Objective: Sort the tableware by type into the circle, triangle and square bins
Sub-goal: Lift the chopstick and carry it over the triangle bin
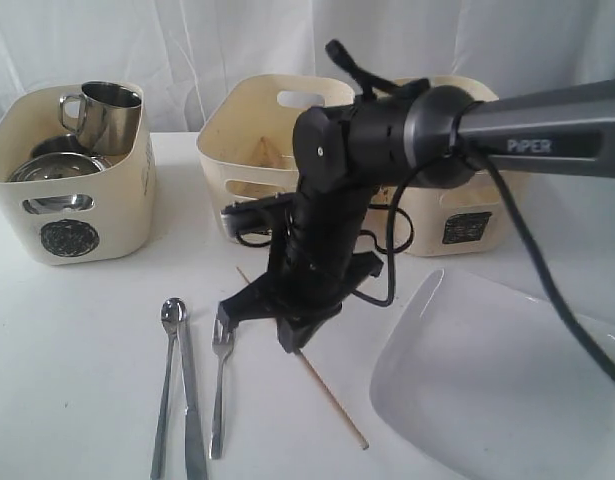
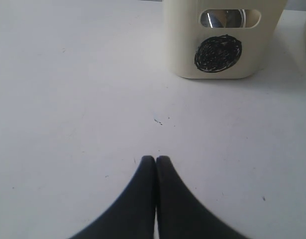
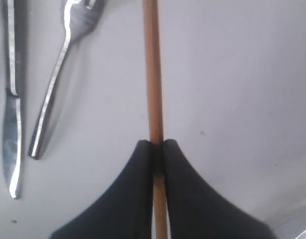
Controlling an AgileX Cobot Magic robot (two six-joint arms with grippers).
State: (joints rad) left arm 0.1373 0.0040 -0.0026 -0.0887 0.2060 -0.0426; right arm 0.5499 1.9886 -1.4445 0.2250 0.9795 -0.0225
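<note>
White tabletop (image 1: 77,350), plain and matte, fills the foreground and runs to a far edge in the exterior view. Behind it a white curtain (image 1: 187,40) hangs in soft vertical folds across the whole backdrop. Left wrist view: tabletop carries a small dark scuff mark (image 2: 160,121), a few specks close together, and a lone speck (image 2: 263,198) well apart from it. Right wrist view: one tiny dark fleck (image 3: 201,132) on the same surface, with soft grey shadows around
</note>
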